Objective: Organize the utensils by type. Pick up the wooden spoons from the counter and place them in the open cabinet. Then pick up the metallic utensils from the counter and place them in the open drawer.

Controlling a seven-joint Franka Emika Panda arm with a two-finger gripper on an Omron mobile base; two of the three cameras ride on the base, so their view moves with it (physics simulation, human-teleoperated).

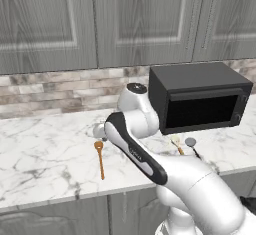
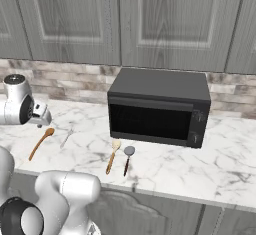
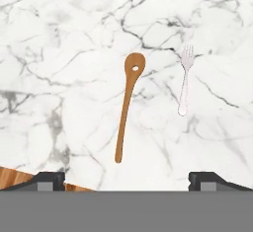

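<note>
Hand view: jaws wide apart, empty, above wooden spoon (image 3: 127,103) lying beside fork (image 3: 185,79) on counter (image 3: 59,53).

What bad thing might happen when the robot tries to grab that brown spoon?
The wooden spoon lies flat and thin on the counter, so the open gripper might slip off it. The silver fork lies close beside it and might get bumped or grabbed by mistake.
</note>
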